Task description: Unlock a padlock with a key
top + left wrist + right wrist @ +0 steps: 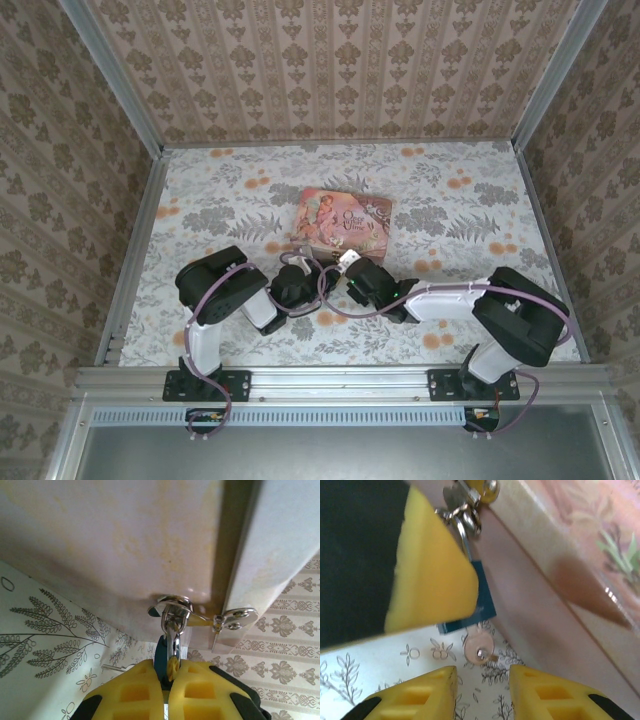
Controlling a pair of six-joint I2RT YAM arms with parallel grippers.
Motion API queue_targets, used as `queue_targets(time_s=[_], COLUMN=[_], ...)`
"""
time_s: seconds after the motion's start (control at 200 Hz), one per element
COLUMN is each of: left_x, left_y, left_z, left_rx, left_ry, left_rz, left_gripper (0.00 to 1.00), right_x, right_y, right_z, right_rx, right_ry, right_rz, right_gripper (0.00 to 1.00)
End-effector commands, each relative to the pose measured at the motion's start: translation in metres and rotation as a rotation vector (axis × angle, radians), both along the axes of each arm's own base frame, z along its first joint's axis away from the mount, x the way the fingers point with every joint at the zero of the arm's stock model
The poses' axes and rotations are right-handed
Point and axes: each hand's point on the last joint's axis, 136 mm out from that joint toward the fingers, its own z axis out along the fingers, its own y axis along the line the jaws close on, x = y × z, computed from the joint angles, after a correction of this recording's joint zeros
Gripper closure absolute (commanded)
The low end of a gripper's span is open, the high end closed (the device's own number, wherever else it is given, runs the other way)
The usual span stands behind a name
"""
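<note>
**Item 1: padlock** (161, 661). A small blue-bodied lock with a silver shackle (173, 639) is hanging from the hasp (175, 611) on the front wall of the pink tin (345, 222). It is sitting at lower centre of the left wrist view and at upper centre of the right wrist view. The shackle is looping through the hasp and is looking seated in the body.

**Item 2: left hand** (167, 682). Its 2 yellow fingers are pressing together on the lock body, gripping the padlock and steadying it below the hasp.

**Item 3: key** (478, 647). Its round pale head with a small metal stud is lying just under the lock's lower edge, at the centre of the right wrist view. Whether the blade is sitting in the keyway is too blurred to tell.

**Item 4: right hand** (482, 692). Its 2 fingers are standing apart at the bottom edge of the frame and gripping nothing. The key head is sitting just beyond the tips, in line with the gap.

**Item 5: counter** (220, 190). This floral-printed surface is carrying the tin near the middle of the top view.

**Status.** The lock is being held steady, so that step is judged done. Judged as remaining: taking hold of the key head, turning it, and freeing the shackle. The task is looking roughly midway.
</note>
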Motion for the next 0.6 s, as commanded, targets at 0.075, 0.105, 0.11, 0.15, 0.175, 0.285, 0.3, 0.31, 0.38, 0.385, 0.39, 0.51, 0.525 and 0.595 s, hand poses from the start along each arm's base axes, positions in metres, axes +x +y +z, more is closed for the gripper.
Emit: queue_targets(time_s=[0.075,0.105,0.11,0.15,0.175,0.285,0.3,0.31,0.38,0.385,0.39,0.51,0.525,0.595], left_x=[-0.007,-0.007,-0.007,-0.007,-0.007,-0.007,-0.007,-0.007,-0.008,-0.008,-0.008,-0.008,-0.008,-0.008], left_y=[0.010,0.010,0.010,0.010,0.010,0.010,0.010,0.010,0.009,0.009,0.009,0.010,0.010,0.010], left_z=[-0.040,-0.041,-0.041,-0.041,-0.041,-0.041,-0.041,-0.041,-0.042,-0.042,-0.042,-0.043,-0.043,-0.043], left_rx=[0.096,0.097,0.097,0.097,0.098,0.097,0.097,0.098,0.099,0.099,0.099,0.100,0.100,0.102], left_ry=[0.110,0.111,0.110,0.110,0.113,0.111,0.110,0.111,0.113,0.113,0.114,0.115,0.115,0.114], left_rz=[-0.002,-0.002,-0.002,-0.002,-0.002,-0.004,-0.003,-0.002,-0.006,-0.006,-0.006,-0.005,-0.005,-0.006], left_gripper=[1.00,1.00,1.00,1.00,1.00,1.00,1.00,1.00,1.00,1.00,1.00,1.00,1.00,1.00], right_x=[0.014,0.014,0.015,0.016,0.016,0.019,0.019,0.019,0.019,0.019,0.019,0.016,0.015,0.011], right_y=[0.009,0.010,0.010,0.011,0.012,0.014,0.014,0.014,0.017,0.017,0.018,0.023,0.024,0.028], right_z=[0.010,0.010,0.010,0.009,0.009,0.010,0.010,0.010,0.014,0.014,0.014,0.022,0.022,0.026], right_rx=[-0.011,-0.014,-0.015,-0.017,-0.017,-0.018,-0.017,-0.016,0.000,0.002,0.006,0.075,0.087,0.171], right_ry=[-0.054,-0.054,-0.054,-0.054,-0.055,-0.056,-0.057,-0.055,-0.051,-0.050,-0.049,-0.008,0.001,0.060], right_rz=[-0.003,-0.001,-0.001,-0.002,-0.001,-0.005,-0.006,-0.005,0.001,0.001,0.001,0.019,0.021,0.045], right_gripper=[0.68,0.69,0.69,0.71,0.72,0.82,0.83,0.84,0.91,0.91,0.91,1.00,1.00,1.00])
